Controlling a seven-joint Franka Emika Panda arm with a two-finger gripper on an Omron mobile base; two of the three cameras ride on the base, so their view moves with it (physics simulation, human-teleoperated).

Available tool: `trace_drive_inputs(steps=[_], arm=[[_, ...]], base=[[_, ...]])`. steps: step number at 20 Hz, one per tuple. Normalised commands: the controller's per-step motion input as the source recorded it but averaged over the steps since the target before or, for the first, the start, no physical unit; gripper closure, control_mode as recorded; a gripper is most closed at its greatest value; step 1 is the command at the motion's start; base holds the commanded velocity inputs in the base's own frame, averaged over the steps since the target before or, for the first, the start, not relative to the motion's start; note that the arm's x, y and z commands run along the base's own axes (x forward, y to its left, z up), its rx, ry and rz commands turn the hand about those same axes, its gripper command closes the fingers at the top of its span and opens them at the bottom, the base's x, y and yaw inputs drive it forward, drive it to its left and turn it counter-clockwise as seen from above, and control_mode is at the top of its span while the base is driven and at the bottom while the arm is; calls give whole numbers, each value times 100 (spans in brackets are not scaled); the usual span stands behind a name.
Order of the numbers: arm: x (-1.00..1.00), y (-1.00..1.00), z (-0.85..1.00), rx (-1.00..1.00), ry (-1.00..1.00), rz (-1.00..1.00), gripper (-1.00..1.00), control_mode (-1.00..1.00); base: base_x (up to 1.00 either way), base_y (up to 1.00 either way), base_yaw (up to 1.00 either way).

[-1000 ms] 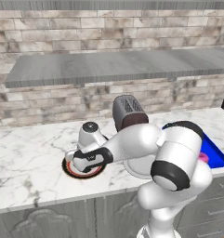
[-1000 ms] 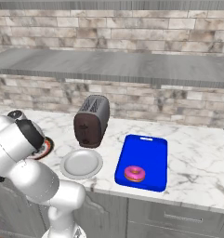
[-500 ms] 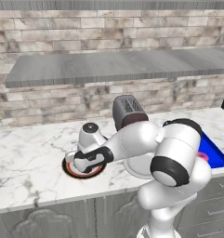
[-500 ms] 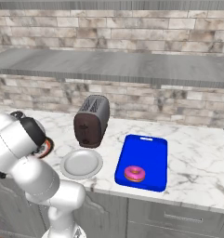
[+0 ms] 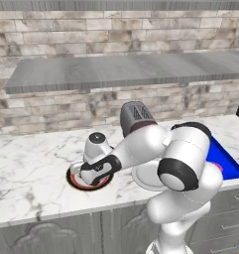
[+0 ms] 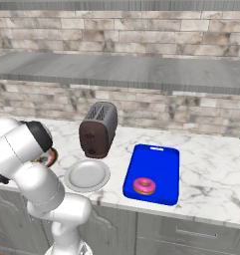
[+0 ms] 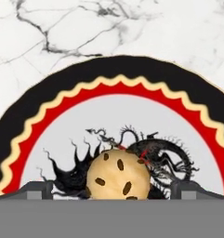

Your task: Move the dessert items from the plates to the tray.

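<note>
My gripper (image 7: 112, 190) hangs open just above the black-rimmed plate (image 7: 48, 107) with the red ring. Its two dark fingertips (image 7: 36, 188) stand on either side of the small yellow-brown pastry lump (image 7: 118, 176), which lies on the plate's patterned centre. In the left base view my hand (image 5: 95, 171) covers most of that plate (image 5: 74, 179). The pink-iced doughnut (image 6: 144, 186) lies on the blue tray (image 6: 159, 159). The plain pale plate (image 6: 87, 175) sits bare between the patterned plate and the tray.
A brown toaster (image 6: 97, 129) stands behind the plain plate, near the stone wall. A grey shelf (image 5: 126, 69) runs above the marble counter (image 5: 27, 163). The counter's front edge is close to the plates.
My arm has shifted only slightly over the patterned plate. The gripper stays open and nothing else has moved.
</note>
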Motion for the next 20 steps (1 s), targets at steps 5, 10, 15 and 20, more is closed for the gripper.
trace_drive_inputs(steps=[5,10,15,20], arm=[[6,0,-12,0,0,0,-100,-100],[4,0,-8,0,0,0,-100,-100],[3,0,-3,0,0,0,100,-100],[0,0,0,0,0,0,100,-100]], base=[[0,0,0],[0,0,0],[0,0,0],[0,0,0]])
